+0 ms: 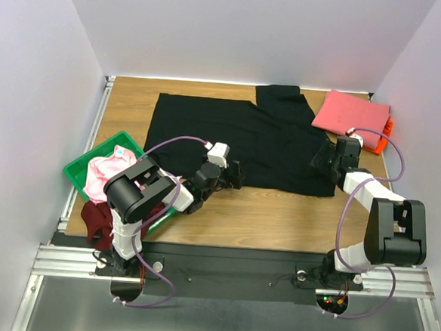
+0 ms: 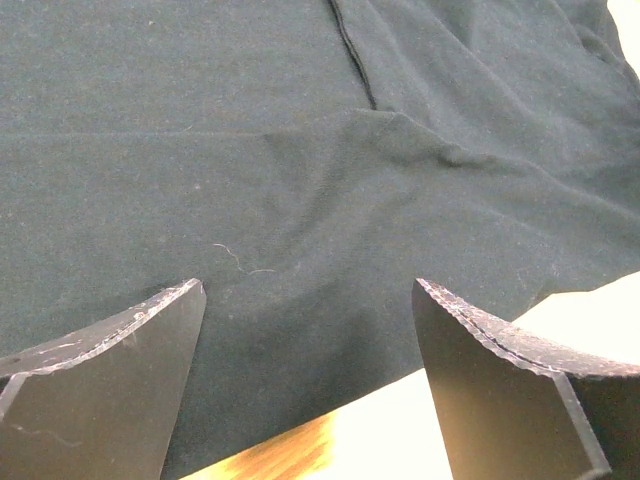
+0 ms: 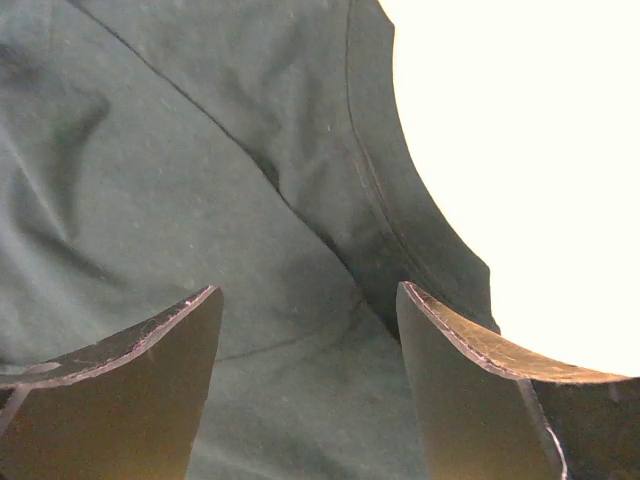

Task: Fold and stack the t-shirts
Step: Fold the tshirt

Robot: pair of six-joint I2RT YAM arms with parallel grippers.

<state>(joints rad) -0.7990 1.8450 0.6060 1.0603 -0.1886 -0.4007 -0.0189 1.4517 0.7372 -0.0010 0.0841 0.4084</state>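
Observation:
A large black t-shirt [image 1: 245, 137] lies spread flat across the middle of the table, one sleeve reaching toward the back. My left gripper [image 1: 235, 174] hovers open at the shirt's near hem. In the left wrist view the black cloth [image 2: 300, 150] fills the frame, and its hem crosses between the left gripper's [image 2: 308, 290] spread jaws. My right gripper [image 1: 323, 159] is open over the shirt's right edge. In the right wrist view nothing is pinched in it [image 3: 308, 290], and creased black cloth [image 3: 200, 200] lies below it. A folded coral-pink t-shirt [image 1: 350, 114] rests at the back right on an orange one [image 1: 385, 135].
A green tray [image 1: 80, 167] stands at the left table edge with a light pink t-shirt [image 1: 110, 169] bunched in it. A dark maroon t-shirt [image 1: 96, 217] hangs over the tray's near end. White walls close in the table on three sides.

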